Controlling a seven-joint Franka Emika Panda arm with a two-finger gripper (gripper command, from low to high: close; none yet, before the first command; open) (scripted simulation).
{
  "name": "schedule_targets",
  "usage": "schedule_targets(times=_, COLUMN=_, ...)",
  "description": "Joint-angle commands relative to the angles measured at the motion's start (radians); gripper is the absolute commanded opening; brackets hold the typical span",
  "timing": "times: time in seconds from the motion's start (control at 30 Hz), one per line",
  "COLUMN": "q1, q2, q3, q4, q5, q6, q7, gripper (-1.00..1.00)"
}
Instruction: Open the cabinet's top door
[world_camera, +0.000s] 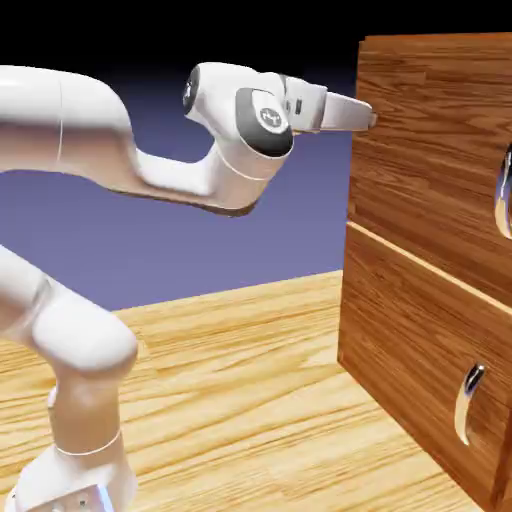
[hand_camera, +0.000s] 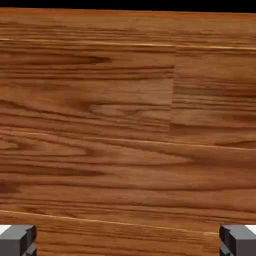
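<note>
The cabinet of reddish-brown wood fills the right of the exterior view. Its top door is the upper panel, with a curved silver handle at the picture's right edge. My gripper is level, high up at the top door's left edge, far from the handle. In the hand view wood grain fills the picture at close range. The gripper is open there, its grey fingertips standing wide apart at the bottom corners with nothing held between them.
The lower panel carries its own silver handle and its top edge forms a small step under the top door. A light wooden table spreads below the arm. The arm's white links rise at the left.
</note>
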Motion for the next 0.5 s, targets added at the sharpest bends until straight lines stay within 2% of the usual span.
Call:
schedule_targets(times=0.0, q1=0.016, q2=-0.006, q3=-0.019, q4=0.014, q5=-0.044, q6=0.003, q7=0.031, gripper=0.0)
schedule_targets(times=0.47, q1=0.235, q2=-0.086, q3=-0.283, q4=0.205, q5=-0.652, q6=0.051, q7=0.463, gripper=0.0)
